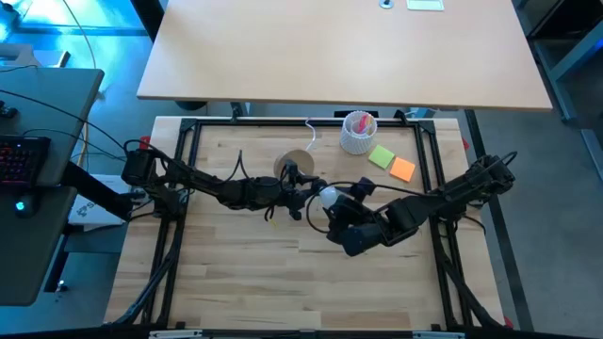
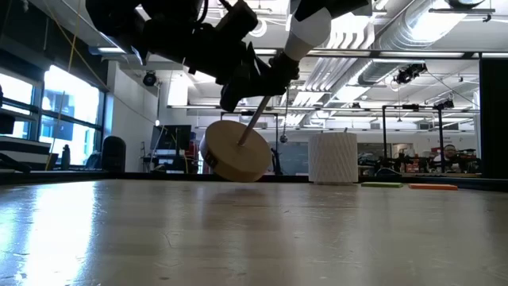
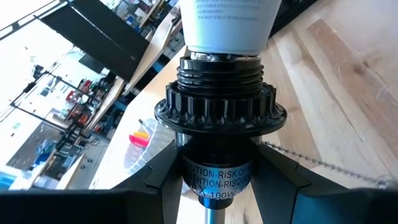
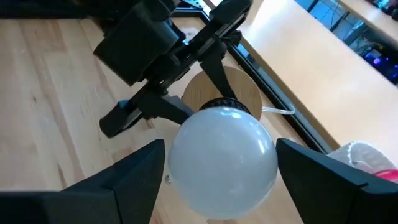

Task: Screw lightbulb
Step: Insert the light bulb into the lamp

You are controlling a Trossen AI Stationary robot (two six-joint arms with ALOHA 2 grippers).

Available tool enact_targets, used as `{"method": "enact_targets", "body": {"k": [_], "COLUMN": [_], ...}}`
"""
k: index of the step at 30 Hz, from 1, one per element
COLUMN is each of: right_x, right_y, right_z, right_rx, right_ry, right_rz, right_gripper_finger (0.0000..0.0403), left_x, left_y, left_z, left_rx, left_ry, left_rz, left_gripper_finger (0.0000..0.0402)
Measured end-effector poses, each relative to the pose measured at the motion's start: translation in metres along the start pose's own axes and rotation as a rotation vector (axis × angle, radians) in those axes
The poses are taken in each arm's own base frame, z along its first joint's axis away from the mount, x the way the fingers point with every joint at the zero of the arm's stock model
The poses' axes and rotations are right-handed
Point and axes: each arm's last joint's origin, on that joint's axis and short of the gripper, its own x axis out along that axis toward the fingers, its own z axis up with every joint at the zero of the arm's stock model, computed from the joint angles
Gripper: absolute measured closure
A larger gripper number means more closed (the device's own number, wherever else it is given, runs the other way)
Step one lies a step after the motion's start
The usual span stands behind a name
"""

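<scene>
Right gripper (image 1: 332,209), near mid-table on the light wooden tabletop (image 1: 245,273), fingers spread either side of the small white rounded lightbulb (image 4: 222,163); the globe sits between them, whether the fingers (image 4: 323,180) actually press it cannot be told. Bulb is off the table, just left of this gripper's body, its screw base sunk in the black ribbed socket (image 3: 219,113). Left gripper (image 3: 217,186) comes in from the left, jaws closed on the socket's lower barrel. Round wooden disc stand (image 2: 238,149) is tilted, lifted, just beyond the bulb. Farther right: white perforated cup (image 1: 358,132) with pink contents, green sticky note (image 1: 381,156), orange sticky note (image 1: 402,169) beside it. Farthest, a light tan desk (image 1: 344,52).
</scene>
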Motion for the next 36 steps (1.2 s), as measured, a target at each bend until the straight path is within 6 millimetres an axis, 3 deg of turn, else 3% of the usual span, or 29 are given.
{"method": "enact_targets", "body": {"k": [6,10,12,19,23,28,36], "right_x": [-0.015,-0.026,-0.029,-0.025,-0.019,-0.011,0.000], "right_y": [-0.004,-0.012,-0.015,-0.012,-0.013,-0.019,-0.026], "right_z": [0.002,0.006,0.009,0.007,0.007,0.010,0.012], "right_rx": [-0.133,-0.316,-0.479,-1.315,-1.587,-1.682,-1.546], "right_ry": [-0.047,-0.087,-0.095,-0.097,-0.110,-0.084,-0.057], "right_rz": [-0.013,-0.032,-0.026,0.130,0.143,0.125,0.179], "right_gripper_finger": [0.0101,0.0101,0.0101,0.0101,0.0101,0.0101,0.0101], "left_x": [0.000,0.000,0.000,0.000,0.000,0.000,0.000], "left_y": [0.000,0.000,0.000,0.000,0.000,0.000,0.000], "left_z": [0.000,0.000,0.000,0.000,-0.001,-0.001,-0.001], "left_rx": [-0.006,-0.012,-0.014,-0.015,-0.021,-0.021,-0.026], "left_ry": [0.005,0.005,0.005,-0.001,0.000,0.002,-0.002], "left_rz": [0.006,0.007,0.006,-0.001,-0.005,-0.006,-0.012], "left_gripper_finger": [0.0258,0.0258,0.0258,0.0258,0.0258,0.0258,0.0258]}}
